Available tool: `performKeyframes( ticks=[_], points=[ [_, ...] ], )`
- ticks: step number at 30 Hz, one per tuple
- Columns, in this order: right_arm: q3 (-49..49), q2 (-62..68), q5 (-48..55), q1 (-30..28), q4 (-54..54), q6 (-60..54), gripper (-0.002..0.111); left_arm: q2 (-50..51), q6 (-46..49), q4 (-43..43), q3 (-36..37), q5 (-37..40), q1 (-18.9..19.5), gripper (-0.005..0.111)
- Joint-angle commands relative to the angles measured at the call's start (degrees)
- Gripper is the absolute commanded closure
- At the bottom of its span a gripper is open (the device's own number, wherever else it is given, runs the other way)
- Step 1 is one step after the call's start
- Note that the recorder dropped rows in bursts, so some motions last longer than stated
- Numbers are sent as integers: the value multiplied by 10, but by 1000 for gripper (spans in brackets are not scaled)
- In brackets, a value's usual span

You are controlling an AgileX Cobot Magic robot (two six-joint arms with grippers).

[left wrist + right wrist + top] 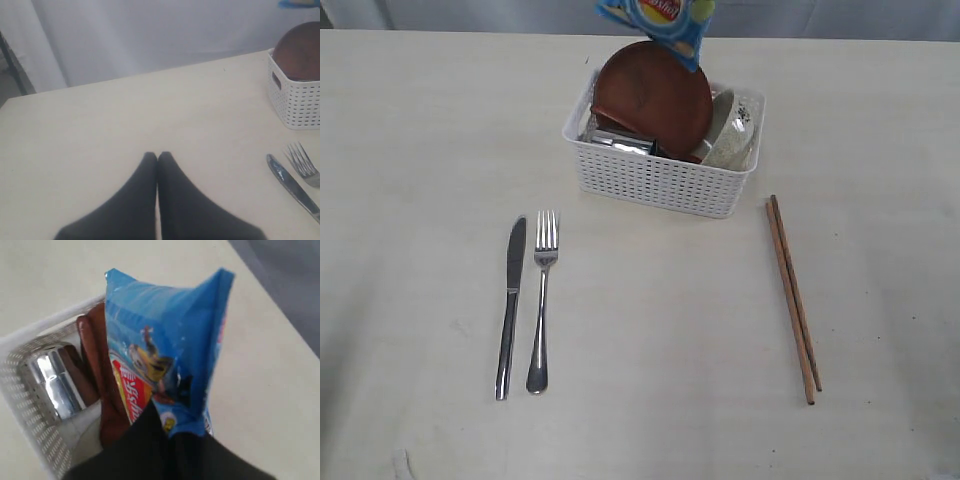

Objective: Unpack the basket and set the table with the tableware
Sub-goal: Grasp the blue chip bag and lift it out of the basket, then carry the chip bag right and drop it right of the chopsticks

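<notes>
The white basket (660, 178) stands at the back middle of the table (650, 330). In it a reddish-brown plate (652, 95) leans upright, with a steel cup (620, 140) and a pale bowl (735, 130) beside it. A knife (510, 305) and fork (541, 300) lie side by side front left, and chopsticks (792, 295) lie on the right. My right gripper (170, 425) is shut on the upper edge of a blue chip bag (165, 350), which hangs above the basket (30, 405) and cup (55, 380). My left gripper (158, 156) is shut and empty over bare table; neither gripper shows in the exterior view.
The chip bag (665, 25) hangs at the top edge of the exterior view, over the plate. In the left wrist view the knife (292, 187), fork (302, 165) and basket (295, 100) lie off to one side. A grey curtain runs behind the table's far edge.
</notes>
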Motion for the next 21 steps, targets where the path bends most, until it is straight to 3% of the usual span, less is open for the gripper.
performKeyframes(
  ticks=[1, 9, 14, 21],
  points=[
    [-1, -39, -3, -4, -51, 66, 109, -2, -2, 2, 1, -5, 3, 107],
    [19, -99, -3, -7, -74, 103, 109, -2, -2, 2, 1, -5, 3, 107],
    [128, -150, -3, -46, -85, 142, 109, -2, -2, 2, 1, -5, 3, 107],
    [337, -193, -3, -161, -80, 177, 109, -2, -2, 2, 1, -5, 3, 107]
  ],
)
